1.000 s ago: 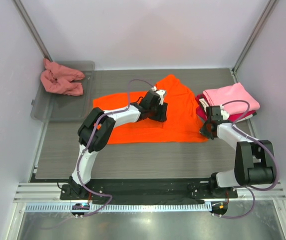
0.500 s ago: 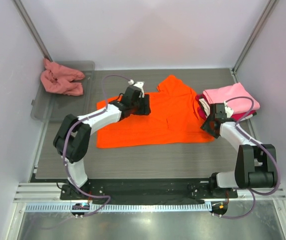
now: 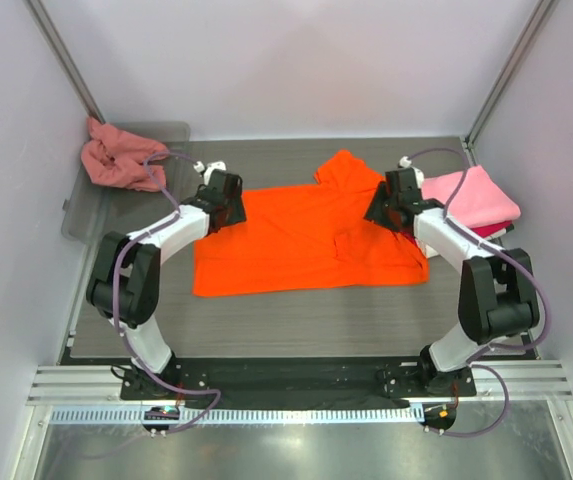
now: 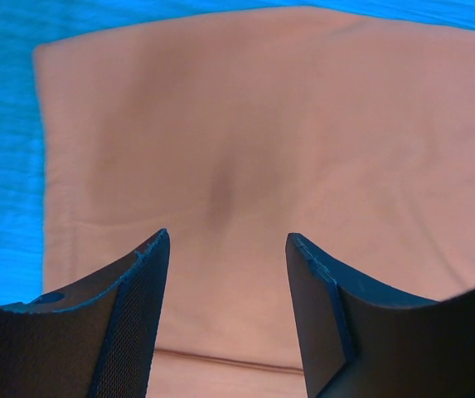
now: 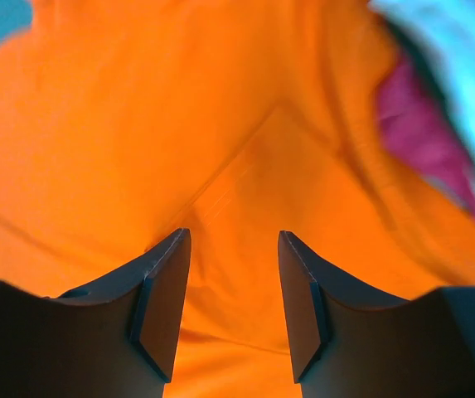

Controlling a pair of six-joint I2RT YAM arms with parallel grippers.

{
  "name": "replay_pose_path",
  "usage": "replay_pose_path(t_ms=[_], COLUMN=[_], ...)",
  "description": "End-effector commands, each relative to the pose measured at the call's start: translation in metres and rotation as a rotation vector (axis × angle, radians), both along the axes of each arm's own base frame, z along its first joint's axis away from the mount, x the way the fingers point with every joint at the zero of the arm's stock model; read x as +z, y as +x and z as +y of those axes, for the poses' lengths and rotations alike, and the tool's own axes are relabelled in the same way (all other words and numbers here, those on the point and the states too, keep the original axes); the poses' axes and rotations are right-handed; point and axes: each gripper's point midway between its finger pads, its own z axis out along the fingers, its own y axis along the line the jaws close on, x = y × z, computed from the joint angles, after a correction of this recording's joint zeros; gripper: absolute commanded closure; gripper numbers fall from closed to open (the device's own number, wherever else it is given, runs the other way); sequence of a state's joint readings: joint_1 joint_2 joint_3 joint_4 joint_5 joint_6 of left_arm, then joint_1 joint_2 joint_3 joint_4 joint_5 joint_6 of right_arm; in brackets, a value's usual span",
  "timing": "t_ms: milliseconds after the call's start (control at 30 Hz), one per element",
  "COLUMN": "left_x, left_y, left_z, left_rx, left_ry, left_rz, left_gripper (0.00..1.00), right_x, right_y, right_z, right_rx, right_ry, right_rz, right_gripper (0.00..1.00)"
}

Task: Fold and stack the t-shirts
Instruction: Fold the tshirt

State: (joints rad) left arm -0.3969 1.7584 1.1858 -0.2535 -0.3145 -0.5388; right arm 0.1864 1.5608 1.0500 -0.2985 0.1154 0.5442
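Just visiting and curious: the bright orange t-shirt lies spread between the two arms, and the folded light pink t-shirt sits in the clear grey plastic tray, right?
The top external view shows the folded light pink t-shirt at the right, outside the clear grey plastic tray, which holds a crumpled salmon-pink t-shirt. The bright orange t-shirt does lie spread between the arms.

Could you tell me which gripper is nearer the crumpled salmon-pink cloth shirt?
Left. The left gripper, over the bright orange cloth shirt's left end, sits just right of the salmon-pink shirt; the right gripper is over the opposite end.
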Motion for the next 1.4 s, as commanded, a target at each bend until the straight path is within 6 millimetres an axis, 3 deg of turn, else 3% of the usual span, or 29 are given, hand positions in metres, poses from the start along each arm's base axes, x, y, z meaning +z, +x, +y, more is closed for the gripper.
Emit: replay_pose_path(t_ms=[0, 200, 333, 533, 667, 833, 1033, 1233, 1367], left_x=[-0.008, -0.042, -0.06, -0.066, -0.069, -0.062, -0.035, -0.005, 0.003], left_y=[-0.004, -0.011, -0.017, -0.023, -0.026, -0.026, -0.02, -0.011, 0.004], left_z=[0.034, 0.058, 0.074, 0.098, 0.111, 0.109, 0.087, 0.074, 0.071], left_rx=[0.129, 0.204, 0.269, 0.348, 0.4, 0.389, 0.272, 0.214, 0.21], left_ry=[0.001, 0.004, -0.007, 0.08, 0.151, 0.143, 0.072, 0.018, 0.019], left_rz=[0.031, 0.138, 0.204, 0.26, 0.277, 0.262, 0.165, 0.066, 0.033], left_gripper=[0.41, 0.43, 0.45, 0.49, 0.5, 0.5, 0.44, 0.31, 0.27], right_x=[0.001, -0.018, -0.034, -0.044, -0.064, -0.093, -0.101, -0.084, -0.065], right_y=[-0.001, -0.035, -0.072, -0.101, -0.117, -0.129, -0.158, -0.183, -0.17], right_z=[0.044, 0.079, 0.103, 0.114, 0.112, 0.108, 0.119, 0.121, 0.116], right_rx=[0.125, 0.239, 0.335, 0.385, 0.396, 0.387, 0.433, 0.451, 0.415], right_ry=[0.002, -0.007, -0.031, -0.068, -0.122, -0.189, -0.218, -0.181, -0.217], right_rz=[-0.003, 0.03, 0.065, 0.084, 0.135, 0.228, 0.263, 0.243, 0.177], right_gripper=[0.48, 0.5, 0.5, 0.5, 0.51, 0.54, 0.54, 0.55, 0.49])
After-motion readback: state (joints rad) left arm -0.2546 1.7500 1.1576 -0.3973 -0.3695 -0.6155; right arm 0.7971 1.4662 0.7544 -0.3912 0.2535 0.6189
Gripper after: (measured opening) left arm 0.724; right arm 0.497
